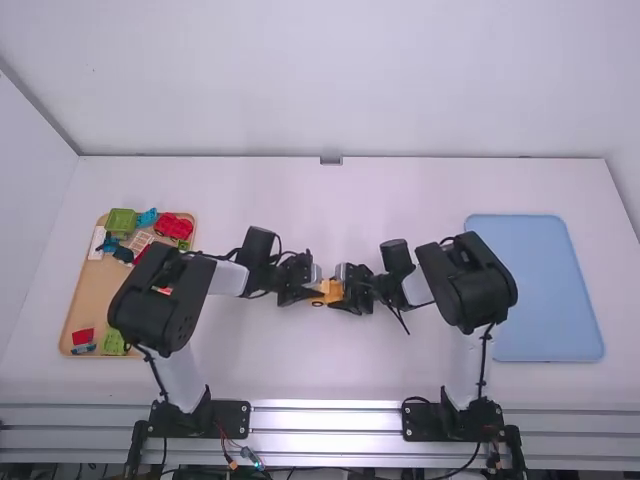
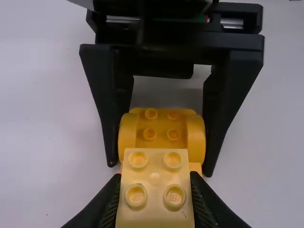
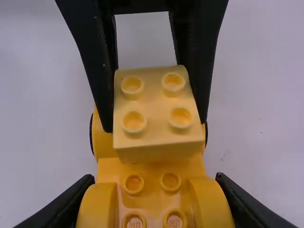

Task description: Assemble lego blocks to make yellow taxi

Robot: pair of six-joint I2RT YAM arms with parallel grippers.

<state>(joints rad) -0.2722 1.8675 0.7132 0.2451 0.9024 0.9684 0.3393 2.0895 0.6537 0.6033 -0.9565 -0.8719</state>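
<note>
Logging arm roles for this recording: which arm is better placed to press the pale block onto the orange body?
Left, probably: the left end effector grips the pale yellow block over the orange body, while the right end effector holds that body by its sides, ready to brace it.

From high behind, one view faces forward, down onto the table (image 1: 330, 370); both wrist views, close in, face each other across the same block (image 2: 155, 209).
</note>
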